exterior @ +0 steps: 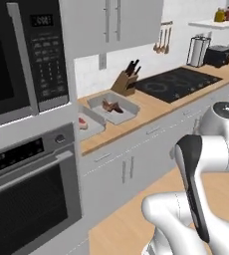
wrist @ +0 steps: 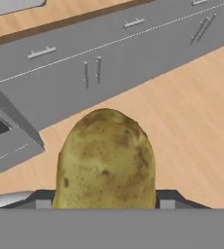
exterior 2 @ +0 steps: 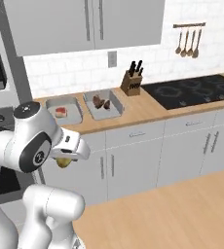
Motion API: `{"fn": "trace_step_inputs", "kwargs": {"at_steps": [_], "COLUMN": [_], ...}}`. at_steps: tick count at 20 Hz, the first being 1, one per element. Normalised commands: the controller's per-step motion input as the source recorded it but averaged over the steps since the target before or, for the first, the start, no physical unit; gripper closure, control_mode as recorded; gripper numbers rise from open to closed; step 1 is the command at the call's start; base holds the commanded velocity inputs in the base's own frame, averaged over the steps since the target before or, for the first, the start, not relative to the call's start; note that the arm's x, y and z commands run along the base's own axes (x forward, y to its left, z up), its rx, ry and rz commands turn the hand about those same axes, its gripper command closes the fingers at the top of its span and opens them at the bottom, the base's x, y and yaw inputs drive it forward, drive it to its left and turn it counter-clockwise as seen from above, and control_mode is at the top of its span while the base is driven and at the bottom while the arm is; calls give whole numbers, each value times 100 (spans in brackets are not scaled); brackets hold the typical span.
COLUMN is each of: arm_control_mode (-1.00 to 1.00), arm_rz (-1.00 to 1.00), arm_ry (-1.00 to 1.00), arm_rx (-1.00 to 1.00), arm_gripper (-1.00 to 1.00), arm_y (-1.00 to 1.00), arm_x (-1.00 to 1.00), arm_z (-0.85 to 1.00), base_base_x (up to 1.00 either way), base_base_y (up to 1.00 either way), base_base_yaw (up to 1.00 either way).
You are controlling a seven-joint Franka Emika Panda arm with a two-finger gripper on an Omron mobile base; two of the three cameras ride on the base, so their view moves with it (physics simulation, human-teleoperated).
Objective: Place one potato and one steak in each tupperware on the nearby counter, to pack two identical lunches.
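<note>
Counter (exterior 2: 148,109) came first — the long brown wood top over the white cabinet fronts (exterior 2: 133,155), running from the oven side toward the black cooktop (exterior 2: 192,90). On it sat the two grey tubs, side by side and near each other. The right tupperware (exterior 2: 115,104) held dark pieces, most likely a steak and maybe a potato too, but they were too small to tell apart. The left tupperware (exterior 2: 73,104) held one reddish piece that looked like a steak and no potato that could be seen.

Next came the gripper (exterior 2: 64,159), hanging in front of the cabinets, above the height of the counter top and well apart from both tubs. It pointed down toward the wooden floor (wrist: 192,112).

Last and smallest was the potato (wrist: 105,163). The gripper had its jaws closed partway around it and held it firm — the potato stood up between the fingers with its long side running straight out along the hand.

From the gripper, both tubs lay farther away, over the edge of the counter. The left tub was the nearer one, almost straight behind the hand. It looked like the tub that needed the potato, so the hand would have to go over the counter edge and forward to it.
</note>
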Motion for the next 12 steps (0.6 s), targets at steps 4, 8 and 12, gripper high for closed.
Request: {"fn": "trace_step_inputs", "kwargs": {"at_steps": [4,8,12], "arm_control_mode": [100,100,100], "arm_rz": [0,0,0], "arm_ry": [0,0,0], "arm_rx": [0,0,0], "arm_gripper": [100,100,100], "arm_y": [0,0,0], "arm_x": [0,0,0], "arm_z": [0,0,0], "base_base_x": [85,66,76], "base_base_y": [-77,-77,-44], "base_base_yaw": [54,60,76]}}
